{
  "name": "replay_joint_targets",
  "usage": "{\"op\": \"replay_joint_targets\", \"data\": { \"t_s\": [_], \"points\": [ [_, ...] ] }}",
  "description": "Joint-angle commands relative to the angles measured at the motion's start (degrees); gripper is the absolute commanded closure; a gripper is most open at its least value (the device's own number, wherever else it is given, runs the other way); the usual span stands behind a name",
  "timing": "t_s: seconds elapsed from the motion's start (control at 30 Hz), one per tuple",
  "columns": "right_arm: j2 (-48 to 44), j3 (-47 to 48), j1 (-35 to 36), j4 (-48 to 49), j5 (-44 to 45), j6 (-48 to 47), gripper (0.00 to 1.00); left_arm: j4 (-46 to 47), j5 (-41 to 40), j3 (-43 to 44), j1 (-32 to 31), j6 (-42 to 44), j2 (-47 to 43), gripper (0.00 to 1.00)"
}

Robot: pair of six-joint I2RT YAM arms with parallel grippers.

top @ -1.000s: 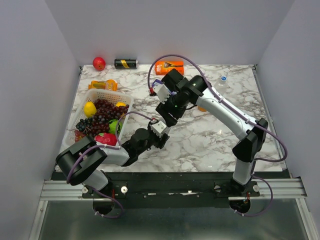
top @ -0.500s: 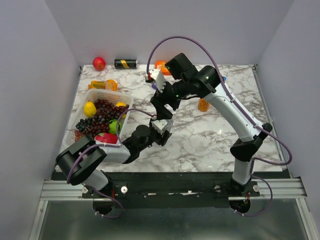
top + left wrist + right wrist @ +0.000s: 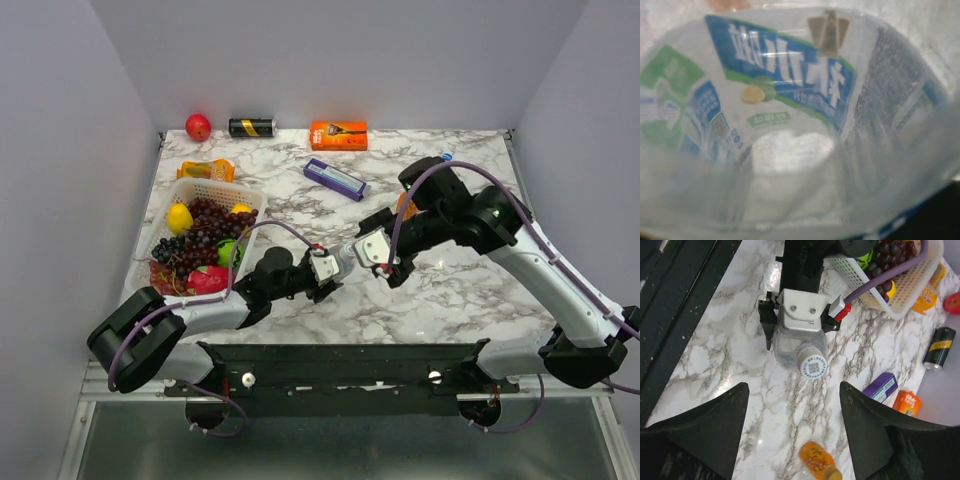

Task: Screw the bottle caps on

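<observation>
**A:** What do we have here?

**B:** We see a marble tabletop with a white basket of fruit on it. Just to the right of the basket's near corner, the left claw is clamped around a clear bottle with a blue and green label. A whitish cap sits on its neck, on the end away from the basket.

**A:** And the other claw?

**B:** The right claw hovers facing that cap, apart from it. Its fingers are spread wide and hold nothing.

**A:** Any other bottles?

**B:** We find an orange bottle lying on its side, farther from the basket than the held one. A blue cap shows farthest from the basket.
</observation>
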Motion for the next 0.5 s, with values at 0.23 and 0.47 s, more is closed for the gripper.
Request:
{"op": "replay_joint_targets", "data": {
  "t_s": [0.23,0.47],
  "points": [
    [2.8,-1.9,-0.1,-2.7,-7.5,-21.6,0.28,-9.9,5.2,1.2,0.5,7.7,-4.0,1.0],
    [6.1,0.8,-0.1,-12.5,-6.5,-29.4,0.3,-9.4,5.1,1.3,0.7,7.8,-4.0,1.0]
  ]
}}
